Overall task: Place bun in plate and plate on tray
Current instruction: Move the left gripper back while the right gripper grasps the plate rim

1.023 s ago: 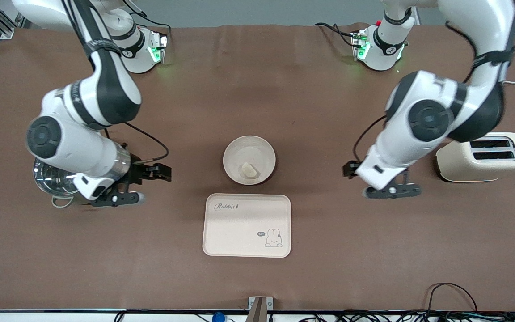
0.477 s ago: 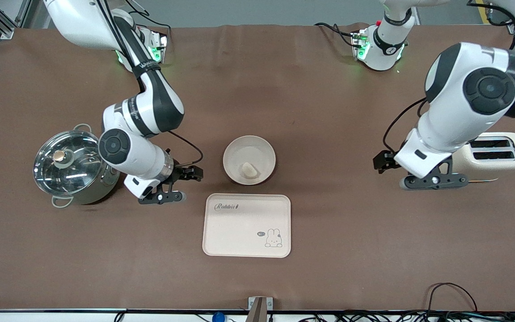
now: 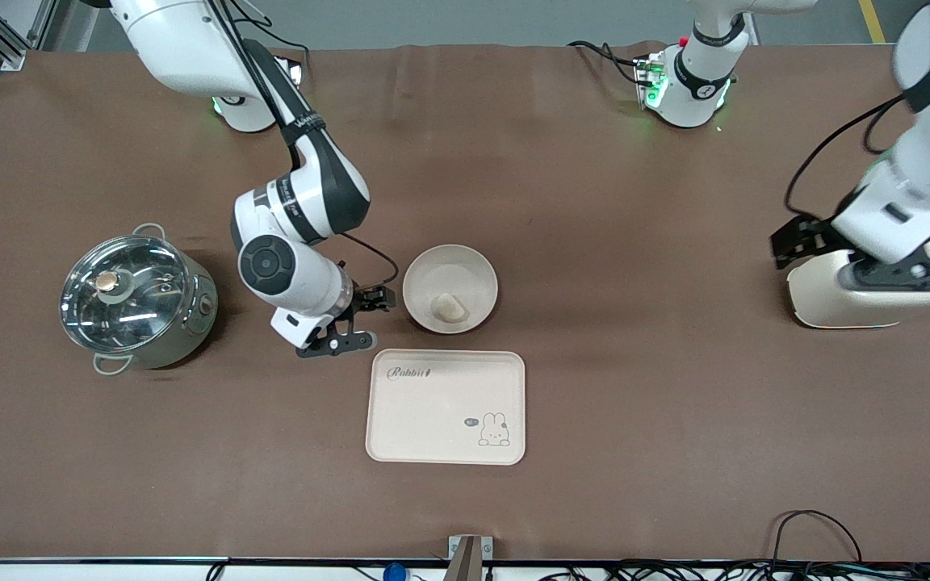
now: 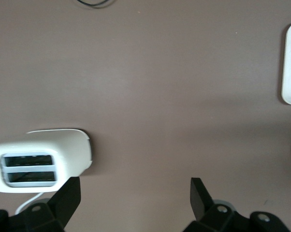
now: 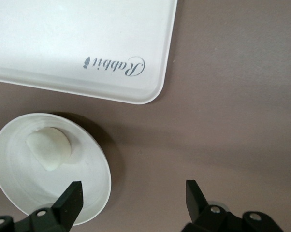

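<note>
The round cream plate [image 3: 455, 269] rests mid-table with the small white bun [image 3: 447, 307] lying in it. The pink "Rabbit" tray [image 3: 446, 406] lies just nearer the front camera, apart from the plate. My right gripper [image 3: 364, 321] is open and well above the table beside the plate, at its rim toward the right arm's end. The right wrist view shows the plate [image 5: 20, 179], the bun [image 5: 49, 149] and the tray [image 5: 78, 43]; the right gripper [image 5: 133, 193] holds nothing, one finger over the plate's rim. My left gripper [image 3: 856, 257] is open and empty over the toaster.
A cream toaster [image 3: 828, 298] stands toward the left arm's end of the table, also seen as the toaster [image 4: 39, 159] in the left wrist view. A steel pot with a glass lid [image 3: 136, 297] stands toward the right arm's end. Cables lie along the front edge.
My right arm has swung from over the pot to the plate's side. My left arm has drawn away from the table's middle and now hangs over the toaster. Plate, bun and tray stayed put.
</note>
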